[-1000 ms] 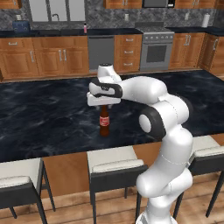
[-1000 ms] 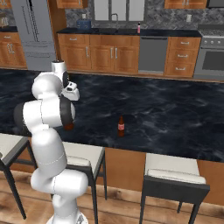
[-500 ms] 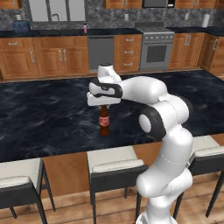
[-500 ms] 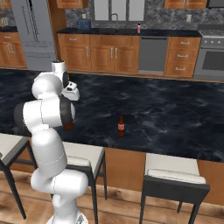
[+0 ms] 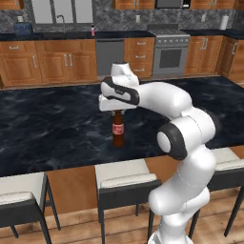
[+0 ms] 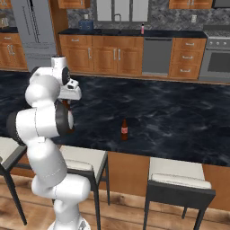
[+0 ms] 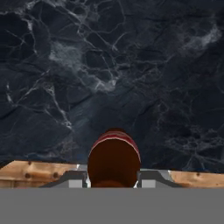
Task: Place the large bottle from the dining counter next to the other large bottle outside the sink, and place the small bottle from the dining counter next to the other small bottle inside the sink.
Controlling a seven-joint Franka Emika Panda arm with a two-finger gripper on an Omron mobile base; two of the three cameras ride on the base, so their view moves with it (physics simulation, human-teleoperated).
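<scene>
The two-finger gripper (image 5: 116, 110) is closed on the narrow neck of the tall dark-brown red-labelled glass bottle (image 5: 118, 131), which hangs just above the black marbled worktop (image 5: 57, 128), so a high grip on smooth glass could let it swing or slip.

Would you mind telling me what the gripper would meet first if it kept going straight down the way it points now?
The large bottle, most likely: the gripper points down over its neck, jaws either side in the hand view. Below that lies the dining counter.
</scene>
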